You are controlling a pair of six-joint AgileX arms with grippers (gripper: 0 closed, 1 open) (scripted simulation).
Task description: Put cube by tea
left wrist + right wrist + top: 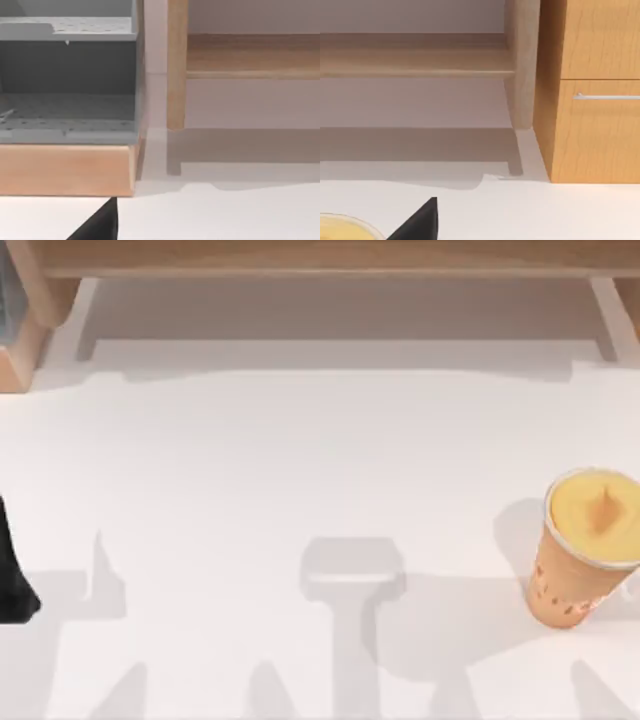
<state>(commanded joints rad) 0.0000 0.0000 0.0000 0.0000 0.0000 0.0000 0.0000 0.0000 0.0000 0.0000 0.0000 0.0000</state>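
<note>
Tea rim beside dark fingers, wooden drawer cabinet behind.

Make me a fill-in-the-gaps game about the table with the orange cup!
1. The tea stands on the ____ side of the white table in the top view.
2. The cup's paper wall is coloured ____.
3. At the top view's left edge, a ____ coloured piece of the left arm pokes in.
4. In the right wrist view, the wooden cabinet has a metal ____.

Missing words: right; orange; black; handle
</note>
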